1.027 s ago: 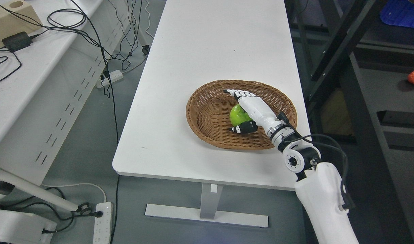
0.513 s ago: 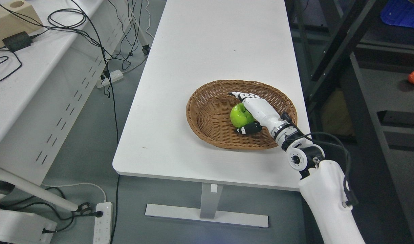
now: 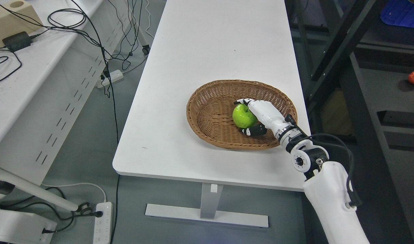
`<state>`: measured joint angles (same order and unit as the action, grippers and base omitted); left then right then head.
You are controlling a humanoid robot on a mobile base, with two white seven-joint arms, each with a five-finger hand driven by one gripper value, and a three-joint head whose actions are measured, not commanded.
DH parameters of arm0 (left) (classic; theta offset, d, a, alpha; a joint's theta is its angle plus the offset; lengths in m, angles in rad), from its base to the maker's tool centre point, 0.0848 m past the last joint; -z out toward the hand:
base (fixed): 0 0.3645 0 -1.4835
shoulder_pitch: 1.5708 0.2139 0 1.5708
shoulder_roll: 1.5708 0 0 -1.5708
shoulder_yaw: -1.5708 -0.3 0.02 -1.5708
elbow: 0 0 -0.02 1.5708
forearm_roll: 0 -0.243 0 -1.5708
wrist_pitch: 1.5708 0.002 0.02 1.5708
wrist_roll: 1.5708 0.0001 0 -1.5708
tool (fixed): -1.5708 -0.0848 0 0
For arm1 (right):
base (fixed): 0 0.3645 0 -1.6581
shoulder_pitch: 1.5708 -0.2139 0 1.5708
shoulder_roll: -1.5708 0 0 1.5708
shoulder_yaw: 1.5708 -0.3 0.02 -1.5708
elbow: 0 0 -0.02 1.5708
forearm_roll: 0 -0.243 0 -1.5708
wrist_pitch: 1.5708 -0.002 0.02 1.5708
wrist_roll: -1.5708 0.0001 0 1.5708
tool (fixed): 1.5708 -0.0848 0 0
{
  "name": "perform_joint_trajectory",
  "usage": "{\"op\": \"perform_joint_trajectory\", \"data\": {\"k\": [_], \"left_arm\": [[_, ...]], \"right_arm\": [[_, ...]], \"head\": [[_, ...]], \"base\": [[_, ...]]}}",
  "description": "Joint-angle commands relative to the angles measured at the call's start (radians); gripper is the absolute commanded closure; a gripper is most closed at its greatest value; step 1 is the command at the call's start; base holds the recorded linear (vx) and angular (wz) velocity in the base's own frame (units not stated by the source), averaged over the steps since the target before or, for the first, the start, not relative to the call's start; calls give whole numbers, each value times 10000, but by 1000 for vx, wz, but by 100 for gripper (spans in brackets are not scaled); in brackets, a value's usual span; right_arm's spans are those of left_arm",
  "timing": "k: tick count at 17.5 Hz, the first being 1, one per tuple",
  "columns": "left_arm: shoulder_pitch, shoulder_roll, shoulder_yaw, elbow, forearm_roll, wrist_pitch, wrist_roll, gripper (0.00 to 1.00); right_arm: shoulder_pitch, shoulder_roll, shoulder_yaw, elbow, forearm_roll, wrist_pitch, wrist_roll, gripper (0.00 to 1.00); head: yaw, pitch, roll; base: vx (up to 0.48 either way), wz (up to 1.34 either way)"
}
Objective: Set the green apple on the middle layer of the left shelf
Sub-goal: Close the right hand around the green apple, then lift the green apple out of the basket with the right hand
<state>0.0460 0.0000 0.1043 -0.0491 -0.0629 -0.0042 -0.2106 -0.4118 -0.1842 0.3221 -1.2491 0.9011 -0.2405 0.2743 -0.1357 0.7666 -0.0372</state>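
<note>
White worktop [image 3: 193,67] carries a wicker basket [image 3: 207,115] in which I find the green apple [image 3: 244,116] lying just left of my right robot hand [image 3: 259,117], fingers curled over it, thumb beneath, grasp apparently closing.

There is one view only, taken from the robot's head, so nothing is shared with a second camera. It looks steeply down and forward over the near end of a long white table [image 3: 207,61], which runs away toward the far edge of the frame. The wicker basket [image 3: 207,118] sits mid-frame, fairly close. The right arm [image 3: 328,193] enters from the lower right corner. The view is wide enough to catch a white bench [image 3: 41,84] with cables on the left, dark shelving [image 3: 332,51] on the right, and the grey floor [image 3: 91,142] with a power strip [image 3: 102,222] nearest the camera.
</note>
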Motion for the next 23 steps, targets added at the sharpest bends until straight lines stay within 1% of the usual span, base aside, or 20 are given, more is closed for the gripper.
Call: {"op": "perform_joint_trajectory", "data": {"k": [1, 3, 4, 5, 7, 8, 10, 14, 16, 18, 21, 22, 23], "left_arm": [[0, 175, 0, 0, 0, -4, 4, 0], [0, 175, 0, 0, 0, -4, 4, 0], [0, 175, 0, 0, 0, -4, 4, 0], [0, 175, 0, 0, 0, -4, 4, 0], [0, 175, 0, 0, 0, -4, 4, 0], [0, 175, 0, 0, 0, -4, 4, 0], [0, 175, 0, 0, 0, -4, 4, 0], [0, 175, 0, 0, 0, -4, 4, 0], [0, 175, 0, 0, 0, -4, 4, 0], [0, 175, 0, 0, 0, -4, 4, 0], [0, 175, 0, 0, 0, -4, 4, 0], [0, 175, 0, 0, 0, -4, 4, 0], [0, 175, 0, 0, 0, -4, 4, 0]], "right_arm": [[22, -260, -122, 81, 162, 12, -12, 86], [22, -260, -535, 50, 117, -49, 3, 96], [22, -260, -597, 35, 101, -64, 18, 97], [22, -305, -689, 20, 101, -49, 110, 100], [83, -413, -1132, -285, -6, 12, 919, 100], [175, -398, -1515, -697, -67, 28, 1258, 100], [389, -398, -1901, -1297, -174, 119, 1338, 100], [712, -291, -3141, -1667, -1736, 441, 1155, 100], [987, -244, -3908, -2110, -2747, 686, 635, 100], [1309, -244, -4308, -2571, -3837, 809, -283, 100], [1693, -168, -4907, -2894, -4133, 917, -1681, 100], [2059, 106, -5273, -3108, -4133, 796, -2216, 100], [2320, 382, -5459, -3262, -4133, 673, -2403, 100]], "head": [[0, 0, 0], [0, 0, 0], [0, 0, 0], [0, 0, 0], [0, 0, 0], [0, 0, 0], [0, 0, 0], [0, 0, 0], [0, 0, 0], [0, 0, 0], [0, 0, 0], [0, 0, 0], [0, 0, 0]], "base": [[0, 0], [0, 0], [0, 0], [0, 0], [0, 0], [0, 0], [0, 0], [0, 0], [0, 0], [-1, -9], [-1, -6], [0, 0], [0, 0]]}}
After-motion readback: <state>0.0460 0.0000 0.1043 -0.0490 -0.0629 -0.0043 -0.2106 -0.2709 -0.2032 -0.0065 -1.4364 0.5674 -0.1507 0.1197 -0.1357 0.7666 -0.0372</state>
